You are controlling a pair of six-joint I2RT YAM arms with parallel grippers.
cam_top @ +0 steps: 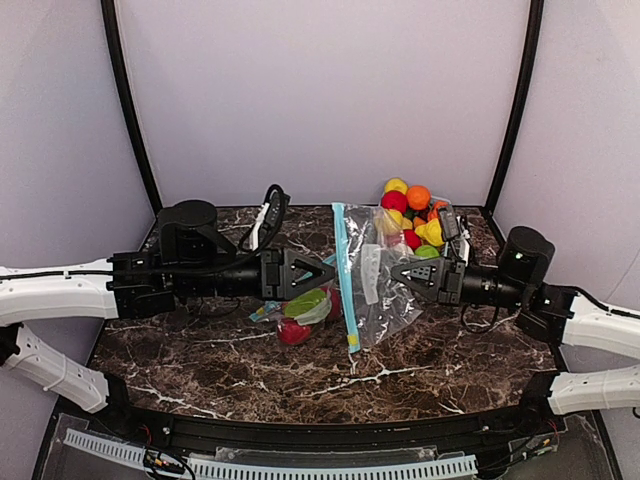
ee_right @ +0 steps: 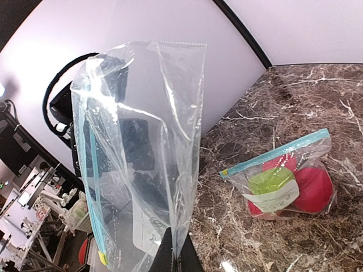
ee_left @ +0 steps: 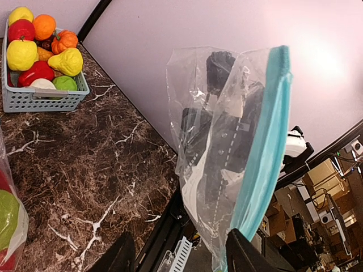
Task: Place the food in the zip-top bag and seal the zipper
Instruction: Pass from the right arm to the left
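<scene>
From above, my left arm lies stretched out low over the bench [cam_top: 200,360], reaching from the left side to the middle. My left tool [cam_top: 325,270] points to the right. My right arm reaches in from the right side and my right tool [cam_top: 398,272] points to the left, so the two tools face each other. Between them is the clear bag [cam_top: 375,290], with its blue zipper strip [cam_top: 345,280] on the side of my left tool. The food [cam_top: 408,208] is piled up at the far edge of the bench, behind my right tool. A second bag [cam_top: 305,310] lies on the bench just beside my left tool, with a green piece and a red piece inside.

From my left wrist, my left tool [ee_left: 180,238] is spread wide. The clear bag [ee_left: 221,141] stands upright in front of it. The blue zipper strip [ee_left: 261,153] runs down close to one finger [ee_left: 244,255], and I cannot tell if they touch. The food [ee_left: 39,48] sits in a basket [ee_left: 39,99], well apart from my tool.

From my right wrist, my right tool [ee_right: 177,258] is pinched tight on the edge of the clear bag [ee_right: 147,141], which stands tall above it. The second bag [ee_right: 283,187] lies on the bench [ee_right: 317,102] beyond.
</scene>
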